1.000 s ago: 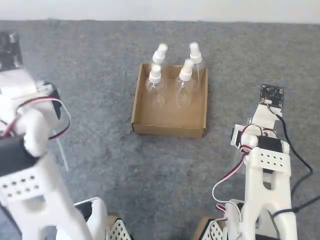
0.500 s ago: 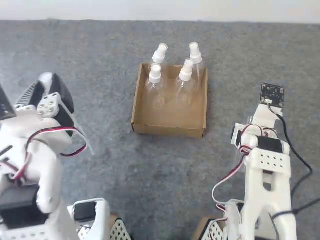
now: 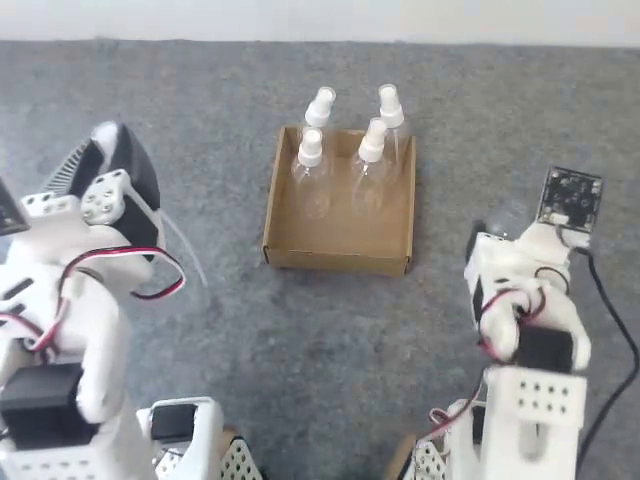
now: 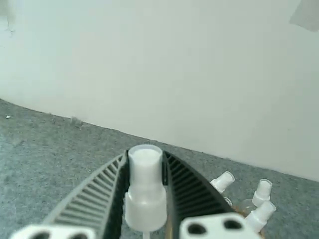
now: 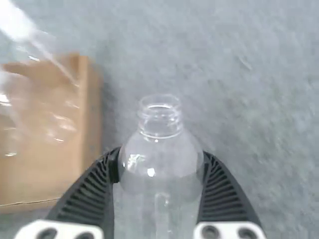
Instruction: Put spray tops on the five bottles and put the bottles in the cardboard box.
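1. At the left, the left gripper [image 4: 145, 158] is raised above the floor. Its black ribbed jaws are closed to a narrow gap around a white plastic spray top [image 4: 145, 199], pressing on both its sides. The top's thin clear dip tube [image 3: 182, 243] hangs down towards the middle.
2. A strip of bare floor lies between that arm and the shallow brown cardboard box [image 3: 338, 259], which sits in the middle of the far half of the floor.
3. A similar bare strip lies between the box and the right arm. More bare floor runs from the box's near wall to the two arm bases.
4. At the right, the right gripper [image 5: 159, 162] is closed around the shoulder of a clear plastic bottle [image 5: 159, 149] with an open neck. Both jaws touch its sides. The bottle is just beside the box's right wall and outside the box.
5. There are five bottles. Four are clear capped bottles inside the box, two nearer [image 3: 311, 172] [image 3: 369, 167] and two at the far wall [image 3: 320, 108] [image 3: 390, 106]. The fifth is the uncapped one in the right gripper.
6. There are five spray tops, four fitted and one held. There is one box and two arms.
7. The floor is grey short-pile carpet [image 3: 300, 340]. It ends at its far edge against a plain white wall [image 4: 174, 74].
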